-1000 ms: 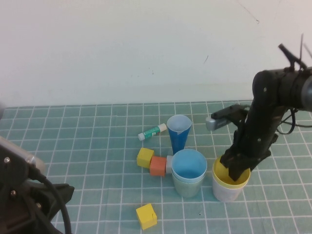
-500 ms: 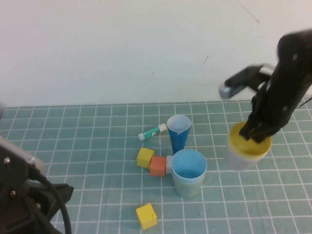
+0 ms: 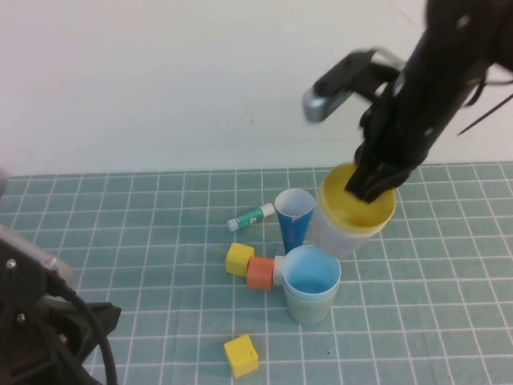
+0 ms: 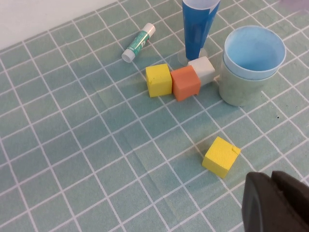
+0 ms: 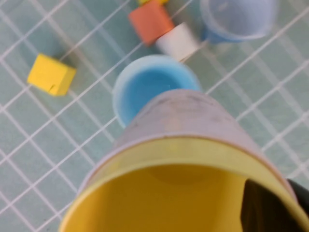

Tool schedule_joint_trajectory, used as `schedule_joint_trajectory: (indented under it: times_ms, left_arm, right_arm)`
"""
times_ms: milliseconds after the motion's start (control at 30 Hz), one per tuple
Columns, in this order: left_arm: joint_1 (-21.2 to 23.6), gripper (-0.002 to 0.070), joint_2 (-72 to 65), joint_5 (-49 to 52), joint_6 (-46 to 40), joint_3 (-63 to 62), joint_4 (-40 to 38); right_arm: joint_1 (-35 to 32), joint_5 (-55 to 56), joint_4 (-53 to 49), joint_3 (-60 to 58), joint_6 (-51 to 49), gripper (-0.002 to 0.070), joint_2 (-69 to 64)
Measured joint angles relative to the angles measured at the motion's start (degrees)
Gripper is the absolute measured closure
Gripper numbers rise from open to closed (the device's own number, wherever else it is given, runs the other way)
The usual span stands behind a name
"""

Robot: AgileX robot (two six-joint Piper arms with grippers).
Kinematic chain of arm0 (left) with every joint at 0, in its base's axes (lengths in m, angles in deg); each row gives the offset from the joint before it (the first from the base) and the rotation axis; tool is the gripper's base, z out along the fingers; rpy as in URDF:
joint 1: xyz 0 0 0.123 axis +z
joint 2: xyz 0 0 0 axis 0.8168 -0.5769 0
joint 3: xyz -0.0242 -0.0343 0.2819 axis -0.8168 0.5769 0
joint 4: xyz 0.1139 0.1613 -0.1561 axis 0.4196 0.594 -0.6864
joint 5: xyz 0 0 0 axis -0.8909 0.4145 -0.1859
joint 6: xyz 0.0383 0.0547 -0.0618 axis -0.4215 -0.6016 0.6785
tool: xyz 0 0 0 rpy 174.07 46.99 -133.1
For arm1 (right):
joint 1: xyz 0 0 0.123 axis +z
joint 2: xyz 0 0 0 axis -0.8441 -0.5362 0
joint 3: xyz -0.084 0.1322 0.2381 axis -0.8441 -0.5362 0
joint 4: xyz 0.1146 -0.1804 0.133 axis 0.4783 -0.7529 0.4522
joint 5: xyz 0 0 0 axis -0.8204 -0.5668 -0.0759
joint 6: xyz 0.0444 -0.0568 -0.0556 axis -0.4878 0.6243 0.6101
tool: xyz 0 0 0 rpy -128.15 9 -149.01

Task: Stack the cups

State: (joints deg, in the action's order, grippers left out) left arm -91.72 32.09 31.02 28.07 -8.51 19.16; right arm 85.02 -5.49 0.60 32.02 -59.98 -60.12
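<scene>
Robot test bench, lab-type: green gridded cutting mat covers the surface, bare white wall behind, toy blocks laid out.

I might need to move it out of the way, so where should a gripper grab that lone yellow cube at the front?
Grip the lone yellow cube by two opposite flat side faces, coming straight down from above: it sits flat with open mat all round.

The green gridded mat bears nested cups, a blue cone cup, four blocks and a tube.
</scene>
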Motion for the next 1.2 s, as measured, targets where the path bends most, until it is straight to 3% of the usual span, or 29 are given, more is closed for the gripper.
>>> schedule_joint_trajectory:
  times_ms: [600, 667, 833, 933, 1067, 1200]
  left_arm:
    - [0.0, 0.0678, 0.0, 0.0, 0.0, 0.0, -0.29]
    - [0.0, 0.0678, 0.0, 0.0, 0.0, 0.0, -0.29]
    - [0.0, 0.0678, 0.0, 0.0, 0.0, 0.0, -0.29]
    - [0.0, 0.0678, 0.0, 0.0, 0.0, 0.0, -0.29]
    - [0.0, 0.0678, 0.0, 0.0, 0.0, 0.0, -0.29]
    - [0.0, 0.0678, 0.0, 0.0, 0.0, 0.0, -1.42]
  right_arm:
    - [1.22, 5.09, 2.5, 0.0, -0.87, 0.0636, -10.49]
    - [1.22, 4.84, 2.63, 0.0, -0.87, 0.0605, -10.91]
    - [1.22, 4.73, 3.43, 0.22, -1.5, 0.0433, -11.36]
    - [1.22, 4.61, 3.56, 1.02, -1.73, 0.0395, -10.7]
    - [1.22, 4.91, 3.86, 1.02, -0.55, 0.0463, -5.13]
    - [1.32, 9.3, 6.47, -1.63, 2.29, 0.0604, 5.29]
